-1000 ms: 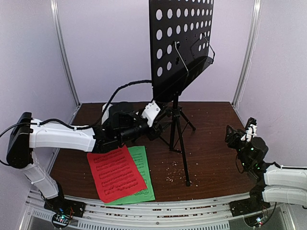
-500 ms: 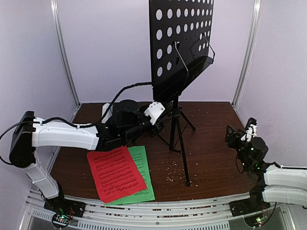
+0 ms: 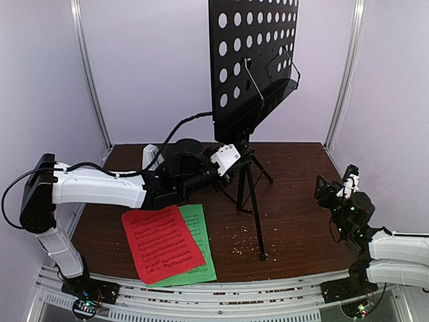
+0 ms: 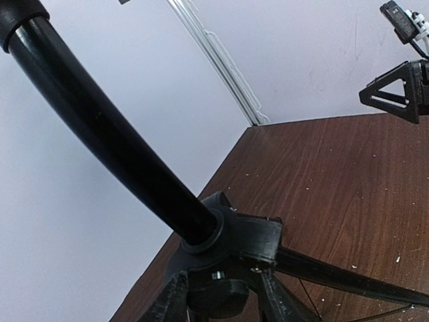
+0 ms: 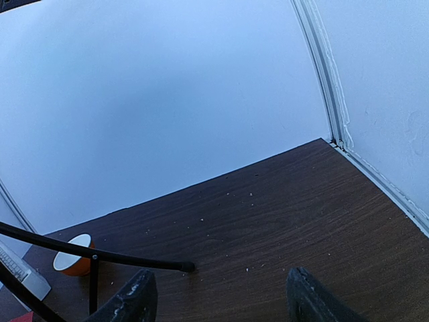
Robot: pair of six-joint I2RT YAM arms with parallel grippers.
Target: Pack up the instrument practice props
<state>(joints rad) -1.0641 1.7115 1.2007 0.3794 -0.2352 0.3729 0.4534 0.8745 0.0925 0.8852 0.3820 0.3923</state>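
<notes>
Your left hand (image 4: pixel 221 295) is out over the desk (image 3: pixel 301 221) at the stand (image 3: pixel 234 121), low on its pole (image 4: pixel 100 127), right where the legs branch off. In the left wrist view, its two fingers (image 4: pixel 167 302) sit either side of the knob under the hub (image 4: pixel 234 235). They are narrowly apart and very close to the knob. You cannot tell from these views whether they press on it or only flank it.

The stand is upright around the middle of the desk, toward the back, on three spread legs. One foot (image 3: pixel 263 256) reaches toward the near edge. Its perforated panel (image 3: pixel 230 33) tilts high above your left arm, and the frame cuts off its top.

The red page (image 3: pixel 161 241) lies flat on the near left part of the desk. It overlaps the green page (image 3: pixel 200 231), which shows along its right and lower edges. Both are left of the stand's near foot and apart from it. Pale crumbs (image 3: pixel 244 235) are scattered on the wood between the pages and that foot.

Your right hand (image 5: pixel 221 274) sits back at the right side of the desk, well apart from the stand. Its fingers are spread wide with nothing between them. Its wrist view looks across the wood to the tip of one stand leg, with an orange-and-white bowl (image 5: pixel 74 263) beyond it at the far left.
</notes>
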